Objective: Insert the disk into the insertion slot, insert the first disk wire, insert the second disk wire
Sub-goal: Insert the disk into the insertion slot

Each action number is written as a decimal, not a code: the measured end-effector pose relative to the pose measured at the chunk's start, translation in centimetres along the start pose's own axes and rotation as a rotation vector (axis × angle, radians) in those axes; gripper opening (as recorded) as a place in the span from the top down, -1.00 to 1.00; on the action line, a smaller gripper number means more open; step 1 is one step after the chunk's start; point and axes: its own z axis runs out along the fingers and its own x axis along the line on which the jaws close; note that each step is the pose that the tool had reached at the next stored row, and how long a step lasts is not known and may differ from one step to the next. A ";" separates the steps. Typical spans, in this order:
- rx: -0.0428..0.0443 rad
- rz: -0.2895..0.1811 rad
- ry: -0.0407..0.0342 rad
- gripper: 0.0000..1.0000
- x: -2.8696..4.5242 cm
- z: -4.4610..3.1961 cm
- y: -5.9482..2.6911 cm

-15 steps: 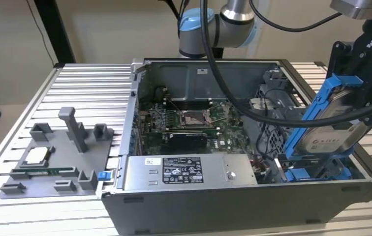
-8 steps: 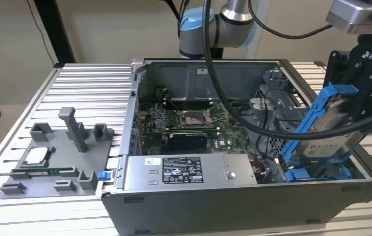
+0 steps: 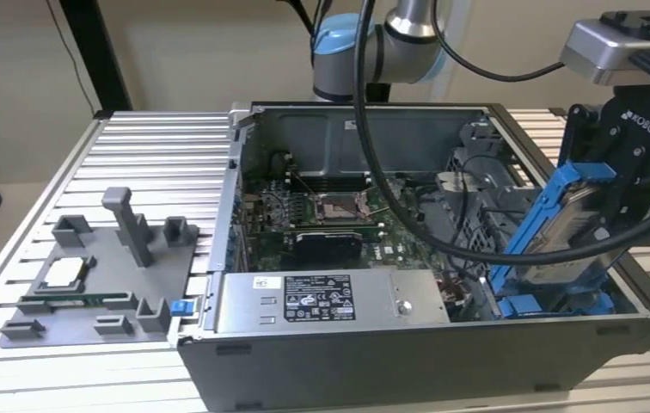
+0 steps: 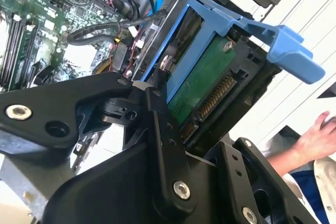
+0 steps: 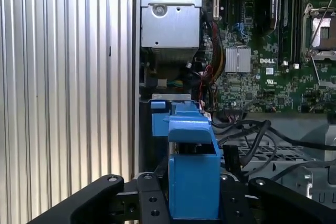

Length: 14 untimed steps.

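A: Exterior view first. What is the tool doing?
B: The black two-finger gripper [image 3: 603, 215] is clamped narrow onto the flat silver disk [image 3: 564, 225], which sits in a bright blue plastic frame. The disk is tilted. Its lower end is down inside the open grey metal computer case [image 3: 417, 361], at the case's end on the exterior view's right.
A: Is it seated in a slot?
B: Can't tell. The lower end is by the blue plastic bay parts [image 3: 554, 305], and any contact is hidden. A grey labelled power-supply box [image 3: 325, 301] lies along the near wall, with the green motherboard [image 3: 325, 215] behind it. Thick black cables [image 3: 417, 206] loop over the case. A grey plastic fixture [image 3: 107, 267] sits on the ribbed aluminium table [image 3: 153, 155], beside the case on the exterior view's left.
A: Second wrist view?
B: The black fingers [image 4: 165, 140] sit on either side of the disk [image 4: 202, 85] and grip it. The disk's green circuit-board face is toward the camera, with the blue frame around it. The motherboard [image 4: 31, 30] is behind. A person's hand [image 4: 320, 135] is at the picture's edge, apart from the disk.
A: First wrist view?
B: The disk [image 5: 193, 171] is seen edge-on, blue, between the two fingers [image 5: 152, 200], and both touch it. Beyond it are the bay parts [image 5: 160, 119], the power-supply box [image 5: 170, 24], the motherboard [image 5: 273, 66], the cables [image 5: 252, 140] and the table [image 5: 68, 77].
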 end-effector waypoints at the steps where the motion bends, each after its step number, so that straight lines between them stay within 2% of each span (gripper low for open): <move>1: 0.0000 0.000 -0.0001 1.00 0.00 0.18 -0.01; 14: 0.0000 0.000 -0.0001 1.00 0.00 2.41 -0.09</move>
